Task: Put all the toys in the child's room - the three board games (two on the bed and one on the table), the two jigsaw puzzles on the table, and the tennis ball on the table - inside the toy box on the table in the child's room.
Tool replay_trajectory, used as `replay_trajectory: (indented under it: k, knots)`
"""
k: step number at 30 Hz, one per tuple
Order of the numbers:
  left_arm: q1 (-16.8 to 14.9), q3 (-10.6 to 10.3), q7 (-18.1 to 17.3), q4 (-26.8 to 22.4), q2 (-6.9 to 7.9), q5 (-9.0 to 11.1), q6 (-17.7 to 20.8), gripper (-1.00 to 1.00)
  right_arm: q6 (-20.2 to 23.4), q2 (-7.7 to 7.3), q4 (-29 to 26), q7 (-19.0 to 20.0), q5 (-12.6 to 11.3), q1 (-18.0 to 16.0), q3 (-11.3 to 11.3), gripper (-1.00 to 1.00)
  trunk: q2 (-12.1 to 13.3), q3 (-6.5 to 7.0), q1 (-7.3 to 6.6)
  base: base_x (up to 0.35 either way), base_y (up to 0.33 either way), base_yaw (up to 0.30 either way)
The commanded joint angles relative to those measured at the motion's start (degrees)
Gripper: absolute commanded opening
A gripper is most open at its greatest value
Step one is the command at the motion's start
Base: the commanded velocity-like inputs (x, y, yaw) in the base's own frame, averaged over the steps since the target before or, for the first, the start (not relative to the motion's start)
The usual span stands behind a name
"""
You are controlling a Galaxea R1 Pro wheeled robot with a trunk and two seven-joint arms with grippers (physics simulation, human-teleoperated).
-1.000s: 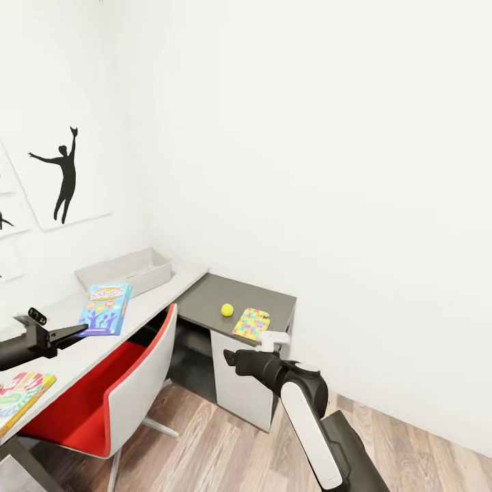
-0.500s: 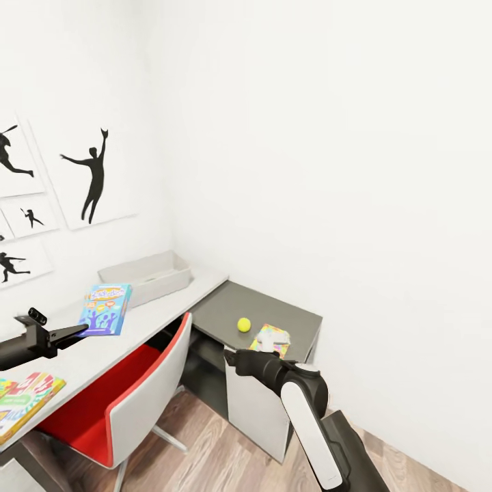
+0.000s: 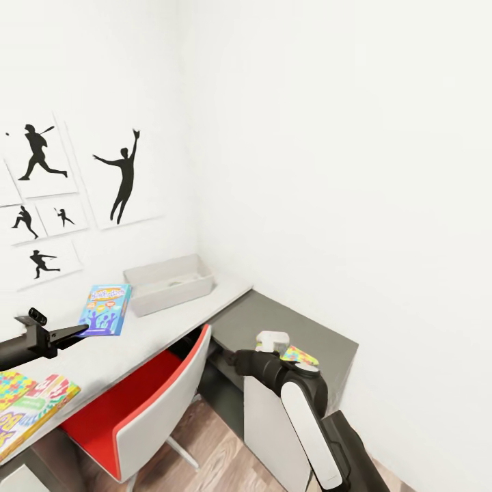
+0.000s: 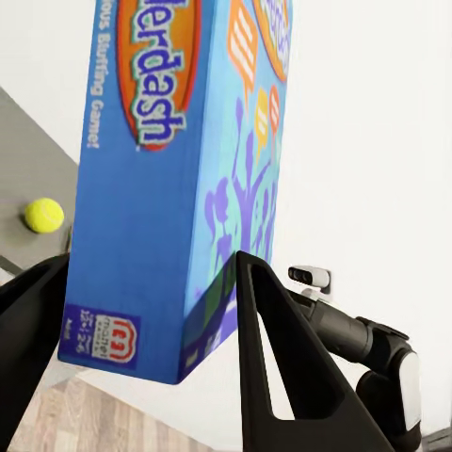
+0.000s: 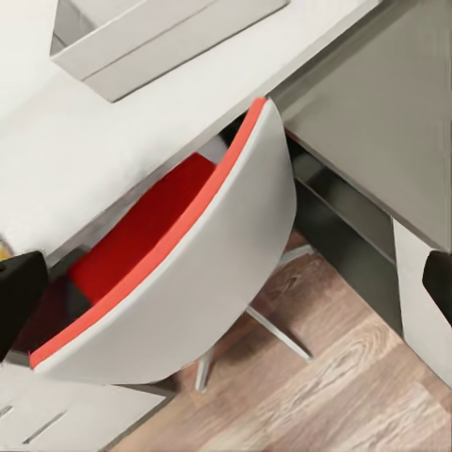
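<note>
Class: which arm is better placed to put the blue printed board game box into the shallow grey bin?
Left: the left gripper grips the blue board game box, near the shallow grey bin; the right gripper holds nothing.

taking the toy box [image 3: 171, 283] as landmark: it sits on the table [image 3: 147, 328] against the wall. the board game [image 3: 105, 309] is just left of it, nearer the robot. the chair [image 3: 147, 403] stands before it, tucked under the table. a jigsaw puzzle [image 3: 300, 355] lies well to its right on the lower section [image 3: 321, 339].
</note>
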Motion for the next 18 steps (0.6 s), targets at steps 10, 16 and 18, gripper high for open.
replay_trajectory:
  k: [10,16,18]
  knots:
    - [-0.1,0.0,-0.2,0.0,0.01,0.1,0.6,-1.0,0.1,0.0,-0.1,-0.6,-0.6,-0.1,0.1,1.0,-0.1,-0.13,0.07,0.325,-0.001,0.283]
    - [-0.1,0.0,-0.2,0.0,0.01,0.2,0.6,-1.0,0.1,0.0,-0.1,-0.5,-0.6,-0.1,0.1,1.0,-0.1,-0.13,0.07,0.329,0.004,0.284]
    - [-0.1,0.0,-0.2,0.0,0.01,0.1,0.6,-1.0,0.1,0.0,-0.1,-0.5,-0.6,-0.1,0.1,1.0,-0.1,-0.13,0.07,0.323,0.077,0.289]
